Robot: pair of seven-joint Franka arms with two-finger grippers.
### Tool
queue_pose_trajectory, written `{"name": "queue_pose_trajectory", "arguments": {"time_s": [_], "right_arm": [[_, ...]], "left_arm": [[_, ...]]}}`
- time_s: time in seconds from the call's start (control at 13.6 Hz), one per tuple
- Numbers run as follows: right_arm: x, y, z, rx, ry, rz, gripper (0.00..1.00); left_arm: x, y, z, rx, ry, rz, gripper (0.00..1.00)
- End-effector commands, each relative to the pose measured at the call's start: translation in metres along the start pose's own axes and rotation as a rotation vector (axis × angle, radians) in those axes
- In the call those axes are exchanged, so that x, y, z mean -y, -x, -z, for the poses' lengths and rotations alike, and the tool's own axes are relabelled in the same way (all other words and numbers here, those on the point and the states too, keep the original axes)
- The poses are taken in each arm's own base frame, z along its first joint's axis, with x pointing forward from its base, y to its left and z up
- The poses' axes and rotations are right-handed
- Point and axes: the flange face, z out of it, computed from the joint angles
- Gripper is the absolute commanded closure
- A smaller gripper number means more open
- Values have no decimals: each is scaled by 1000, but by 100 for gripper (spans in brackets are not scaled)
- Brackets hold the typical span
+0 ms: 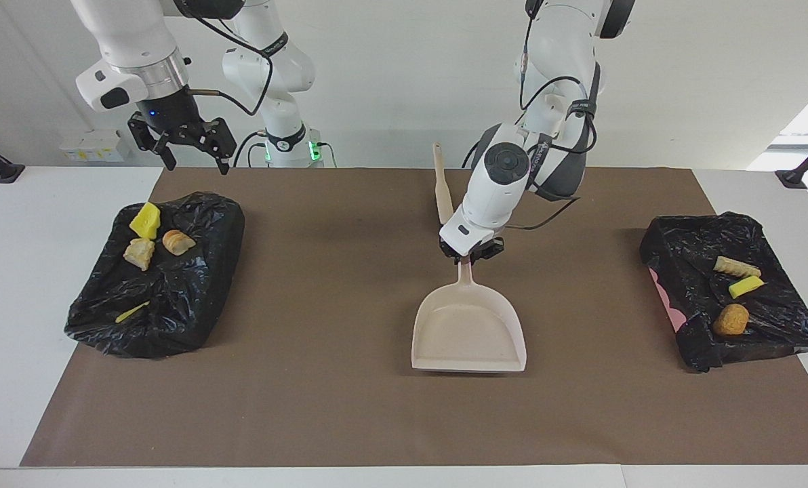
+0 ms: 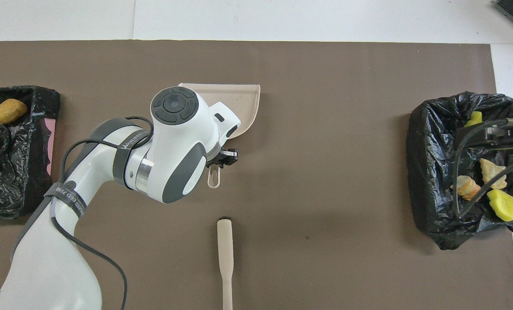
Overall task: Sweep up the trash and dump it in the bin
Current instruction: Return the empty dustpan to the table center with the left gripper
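The beige dustpan [image 1: 468, 332] is held empty over the brown mat at mid-table; it also shows in the overhead view [image 2: 244, 100]. My left gripper [image 1: 472, 252] is shut on the dustpan's handle [image 2: 214, 176]. My right gripper [image 1: 194, 159] is open and empty, up over the black-bagged bin [image 1: 200, 285] at the right arm's end. That bin holds a yellow chunk [image 1: 145, 220], a tan chunk [image 1: 139, 253], an orange-brown chunk [image 1: 177, 241] and a yellow sliver [image 1: 131, 312]. The bin [image 1: 675, 251] at the left arm's end holds a tan chunk [image 1: 736, 266], a green-and-yellow chunk [image 1: 745, 286] and an orange-brown chunk [image 1: 731, 319].
A beige brush handle [image 1: 442, 183] lies on the mat nearer to the robots than the dustpan; it also shows in the overhead view [image 2: 224, 258]. A pink edge [image 1: 665, 298] shows under the bag of the bin at the left arm's end.
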Motion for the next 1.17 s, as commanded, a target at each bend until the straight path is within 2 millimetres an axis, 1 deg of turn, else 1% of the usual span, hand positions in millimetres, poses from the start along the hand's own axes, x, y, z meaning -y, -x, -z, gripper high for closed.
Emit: {"name": "queue_pose_trajectory", "arguments": {"time_s": [0.0,0.07,0.22,0.29,0.44,0.51,0.59,0.66,0.73,0.81,0.95,1.03,1.1], "right_arm": [[-3,7,1,5,1,-13,0],[-3,7,0,6,1,-13,0],[-3,7,0,6,1,-13,0],[-3,7,0,6,1,-13,0],[-3,7,1,5,1,-13,0],[-3,7,1,5,1,-13,0],[-3,7,1,5,1,-13,0],[-3,7,0,6,1,-13,0],[-3,7,0,6,1,-13,0],[-3,7,0,6,1,-13,0],[-3,7,0,6,1,-13,0],[-3,7,1,5,1,-13,0],[-3,7,1,5,1,-13,0]], "left_arm": [[-12,9,-13,-2,4,18,100],[-12,11,-15,2,2,18,100],[-27,22,-26,16,-9,-9,100],[-27,22,-30,10,-7,-9,100],[-29,23,-30,5,-4,-13,100],[-35,28,-31,12,-9,-22,85],[-37,30,-32,15,-12,-26,60],[-37,29,-31,12,-12,-26,33],[-38,29,-31,9,-13,-31,15],[-37,28,-30,4,-20,-38,0],[-29,21,-20,-19,-19,-34,0],[-23,19,-11,-38,-27,-33,0],[-12,16,3,-65,-41,-26,0]]}}
